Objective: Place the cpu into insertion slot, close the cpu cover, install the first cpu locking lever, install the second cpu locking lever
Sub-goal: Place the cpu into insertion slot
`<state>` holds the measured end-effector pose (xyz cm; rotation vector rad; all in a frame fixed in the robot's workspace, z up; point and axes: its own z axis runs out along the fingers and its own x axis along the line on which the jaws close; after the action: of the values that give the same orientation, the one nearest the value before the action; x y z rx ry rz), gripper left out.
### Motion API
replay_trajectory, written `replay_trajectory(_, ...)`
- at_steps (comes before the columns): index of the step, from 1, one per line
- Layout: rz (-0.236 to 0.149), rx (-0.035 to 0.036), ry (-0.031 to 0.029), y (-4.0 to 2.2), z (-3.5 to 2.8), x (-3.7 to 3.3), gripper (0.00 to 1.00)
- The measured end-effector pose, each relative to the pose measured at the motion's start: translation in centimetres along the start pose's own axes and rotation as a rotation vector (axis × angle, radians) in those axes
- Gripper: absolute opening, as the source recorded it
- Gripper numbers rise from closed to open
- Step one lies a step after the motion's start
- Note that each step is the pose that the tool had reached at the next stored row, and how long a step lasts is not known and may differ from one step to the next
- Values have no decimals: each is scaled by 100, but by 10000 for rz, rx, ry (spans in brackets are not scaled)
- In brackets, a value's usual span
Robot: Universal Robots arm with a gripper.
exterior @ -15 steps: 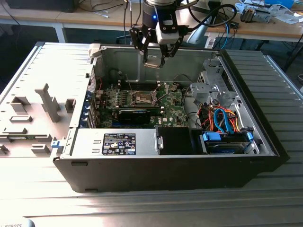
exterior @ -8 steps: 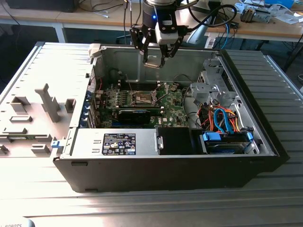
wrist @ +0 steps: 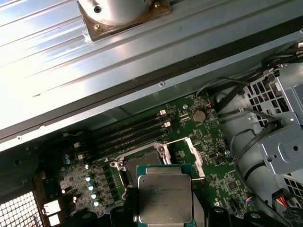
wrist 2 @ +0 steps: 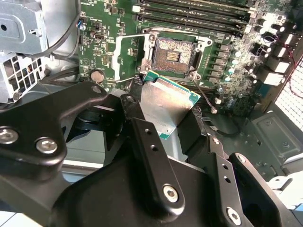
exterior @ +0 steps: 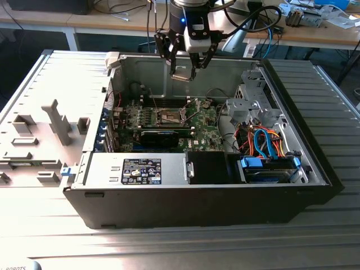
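The open computer case (exterior: 197,211) lies on its side on the ribbed metal surface (exterior: 180,247). Inside it sit a green motherboard (exterior: 202,126), a long black card (exterior: 160,138) along the board's near edge, and a labelled silver box (exterior: 140,170) against the front wall. At the exterior view's right there is a metal drive cage (exterior: 253,104), with orange and blue cables (exterior: 264,143) below it.

The cpu (exterior: 183,75) hangs in the air over the motherboard, clamped by the arm's jaws. The insertion slot (exterior: 170,116) lies uncovered near the board's middle, well below the cpu.

The second wrist view adds detail. The cpu cover (wrist 2: 118,56) is folded open beside the slot's contact field (wrist 2: 173,52), and black fingers (wrist 2: 142,137) press opposite edges of the cpu (wrist 2: 168,104). In the first wrist view the cpu's grey top (wrist: 164,198) hides part of the insertion slot (wrist: 142,163), with the memory slots (wrist: 128,135) beyond.
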<state>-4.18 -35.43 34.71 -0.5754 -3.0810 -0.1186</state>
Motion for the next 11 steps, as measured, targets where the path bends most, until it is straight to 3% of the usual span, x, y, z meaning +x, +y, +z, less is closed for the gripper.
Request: replay_trajectory(11, 227, -4, -16, 0, 1, 0, 54)
